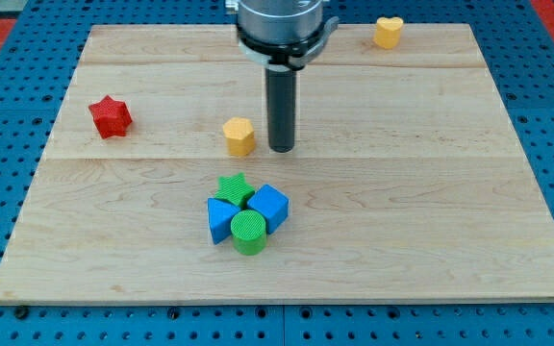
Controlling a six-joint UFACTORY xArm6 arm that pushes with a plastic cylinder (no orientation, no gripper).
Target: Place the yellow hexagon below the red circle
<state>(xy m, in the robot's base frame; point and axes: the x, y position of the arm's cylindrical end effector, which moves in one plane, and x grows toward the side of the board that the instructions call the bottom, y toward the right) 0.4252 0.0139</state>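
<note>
The yellow hexagon [240, 136] sits near the middle of the wooden board [431, 192]. My tip [281, 149] rests on the board just to the view's right of the hexagon, with a small gap between them. No red circle shows in this view; the only red block I see is a red star [111, 116] at the view's left.
A tight cluster lies below the hexagon: a green star [232, 188], a blue cube [269, 206], another blue block [222, 219] and a green circle [249, 232]. A yellow heart [388, 32] sits at the view's top right. The arm's body covers part of the top edge.
</note>
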